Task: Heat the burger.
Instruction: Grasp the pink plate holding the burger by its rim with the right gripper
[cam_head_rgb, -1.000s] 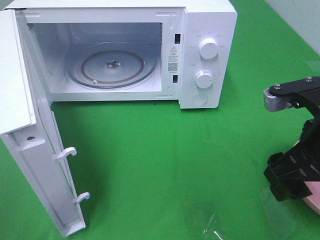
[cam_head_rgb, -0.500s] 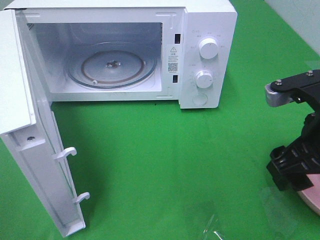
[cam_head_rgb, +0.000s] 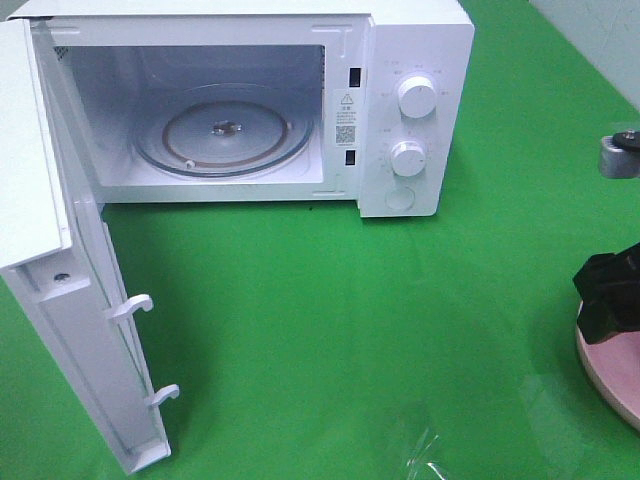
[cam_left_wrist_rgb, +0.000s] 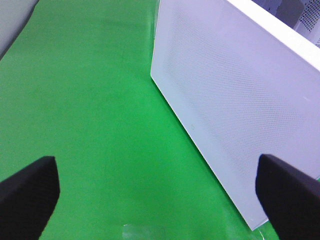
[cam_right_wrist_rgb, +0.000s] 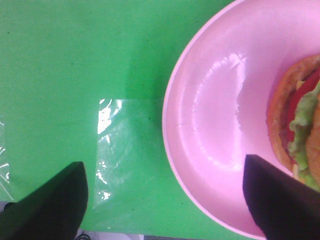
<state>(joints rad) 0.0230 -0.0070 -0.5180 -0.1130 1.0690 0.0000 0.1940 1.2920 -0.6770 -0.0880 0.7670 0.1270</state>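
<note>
Burger (cam_right_wrist_rgb: 300, 120) on plate (cam_right_wrist_rgb: 215, 125), right edge of surface (cam_head_rgb: 350, 300), well apart from open microwave (cam_head_rgb: 440, 40). Right hand (cam_right_wrist_rgb: 165, 200) spread, empty, astride plate rim; left hand (cam_left_wrist_rgb: 155, 195) spread, empty. Burger likely soft, topple-prone: better grip plate rim, keep level.

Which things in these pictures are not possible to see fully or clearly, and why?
- Tall burger with golden-brown bun, green lettuce and red tomato: cut off by the right wrist view's edge; absent from the exterior high view.
- Round pink plate: in the exterior high view, mostly past the frame edge and partly covered by the black right gripper.
- Print beside the round dials of the white microwave: too small to read.
</note>
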